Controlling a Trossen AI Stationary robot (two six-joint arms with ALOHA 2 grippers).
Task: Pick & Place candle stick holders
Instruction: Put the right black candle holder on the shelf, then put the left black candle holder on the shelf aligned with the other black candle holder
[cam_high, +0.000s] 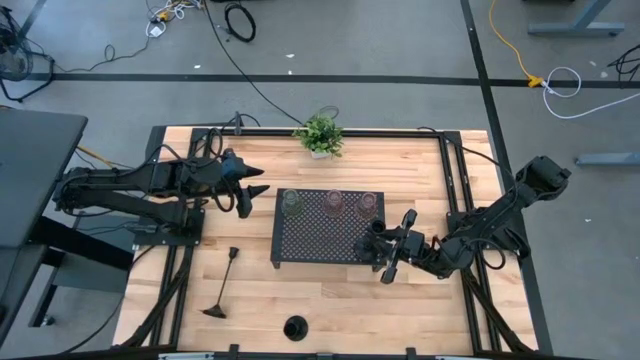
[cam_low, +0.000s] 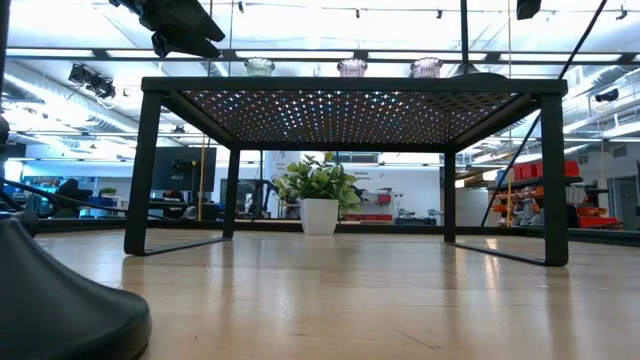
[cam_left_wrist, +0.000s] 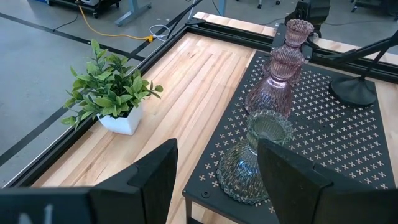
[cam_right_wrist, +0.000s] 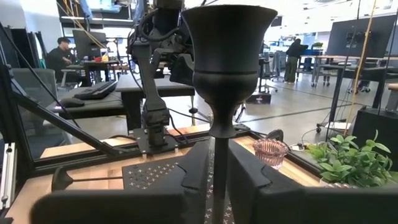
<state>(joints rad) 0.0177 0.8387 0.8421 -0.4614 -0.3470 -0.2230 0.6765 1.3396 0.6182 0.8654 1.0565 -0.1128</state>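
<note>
Black perforated tray (cam_high: 318, 240) stands mid-table w/ three glass holders in a row along its far edge: greenish holder (cam_high: 292, 203) at the tray's left end, then two pinkish hourglass holders (cam_high: 335, 203) and (cam_high: 367, 204) to its right. Same three show in the left wrist view, greenish holder (cam_left_wrist: 254, 158) nearest, pink ones behind it in line. Right gripper (cam_high: 391, 248) sits at the tray's right side, over its near-right corner, fingers narrowed onto the thin stem of a tall black holder (cam_right_wrist: 226, 68); the right wrist view shows the cup-shaped top upright just ahead of the fingers (cam_right_wrist: 252, 171) w/ the stem running down between them. That holder's cone base (cam_left_wrist: 353, 91) looks to rest on the tray surface near the right edge, seen from the left wrist view. Left gripper (cam_high: 250, 190) hovers off the tray's left far corner, above the table (cam_high: 330, 300), fingers part open, holding nothing. Second tall black holder (cam_high: 224, 285) lies tipped on the wood, left of the tray & toward the near edge, cone base pointing nearward. Squat black holder (cam_high: 295, 326) stands at the near edge, below the tray's left end. Potted plant (cam_high: 320, 135) is beyond the tray's far edge.
</note>
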